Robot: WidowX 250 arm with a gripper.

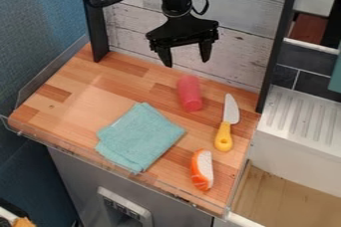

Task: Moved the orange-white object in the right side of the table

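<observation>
Wooden table (86, 96), orange-white wedge (203, 170), perhaps plastic.

one each: knife (230, 110), cloth (140, 136), cylinder (190, 93), probably sushi (202, 170)

The wooden table (120, 86) is viewed at a downward slant by a fixed camera set above and beyond its front edge, faced toward the white plank panel (246, 61) at the back. Its whole top is taken in from fairly near, with the blue wall (40, 27) caught at left and the white ridged unit (293, 144) cut off at right.
</observation>
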